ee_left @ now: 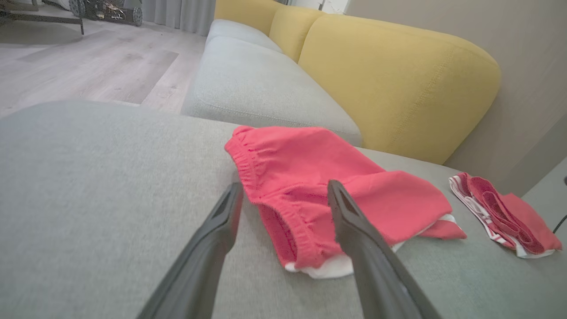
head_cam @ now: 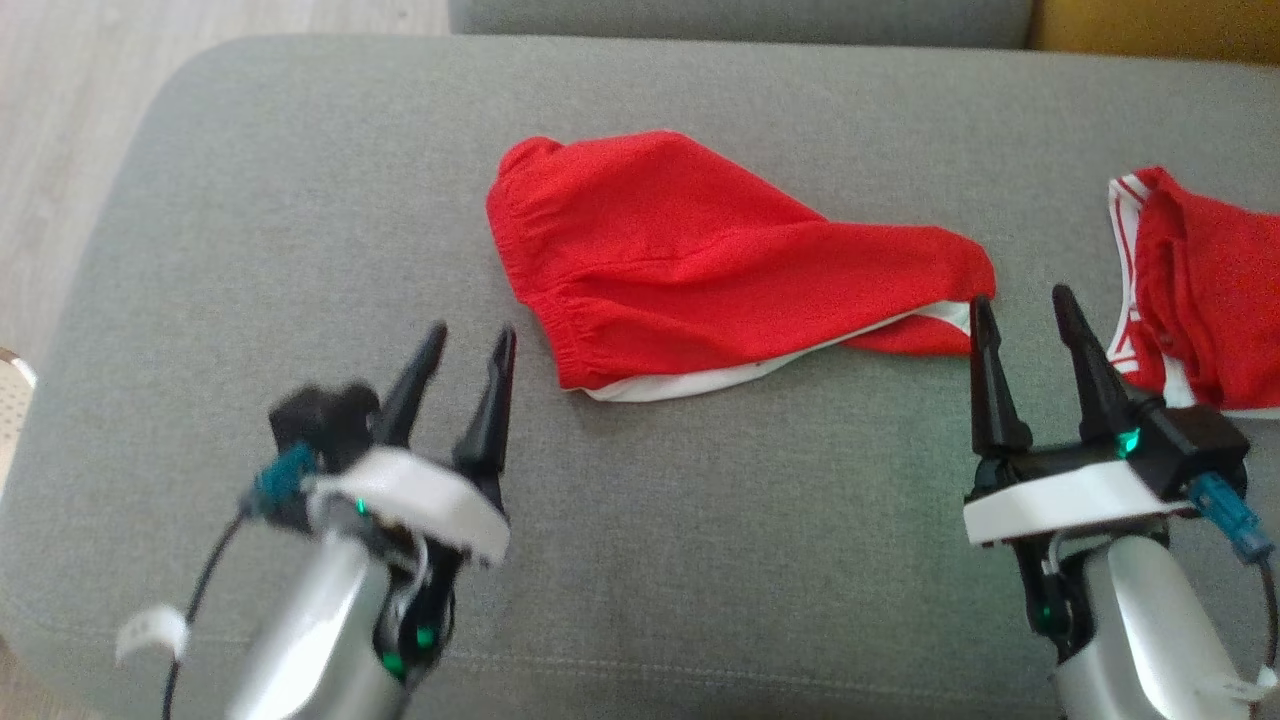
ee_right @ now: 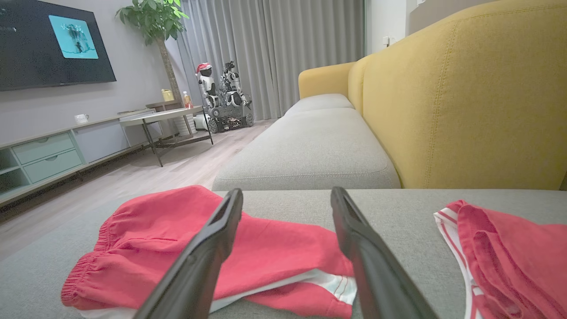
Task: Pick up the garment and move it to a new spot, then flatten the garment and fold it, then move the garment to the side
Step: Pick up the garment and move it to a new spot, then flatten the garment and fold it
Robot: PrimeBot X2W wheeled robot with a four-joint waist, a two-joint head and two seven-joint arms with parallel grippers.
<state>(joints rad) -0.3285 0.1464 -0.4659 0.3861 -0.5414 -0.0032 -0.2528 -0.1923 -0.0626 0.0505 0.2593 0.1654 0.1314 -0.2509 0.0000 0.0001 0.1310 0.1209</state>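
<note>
The garment (head_cam: 690,270), red shorts with white trim and an elastic waistband, lies folded over on the grey sofa cushion (head_cam: 250,200). My left gripper (head_cam: 475,340) stands open just left of its waistband end, empty; in the left wrist view the garment (ee_left: 319,186) lies right beyond the fingertips (ee_left: 234,195). At the garment's right tip my right gripper (head_cam: 1025,305) is open and empty, hovering close; the right wrist view has the garment (ee_right: 177,252) under and beyond its fingers (ee_right: 341,208).
A second red garment with white stripes (head_cam: 1200,300) lies bunched at the cushion's right edge. The yellow sofa back (ee_left: 390,84) rises behind. Another grey seat cushion (ee_right: 310,155) continues beyond, and wooden floor (head_cam: 60,120) lies off the left edge.
</note>
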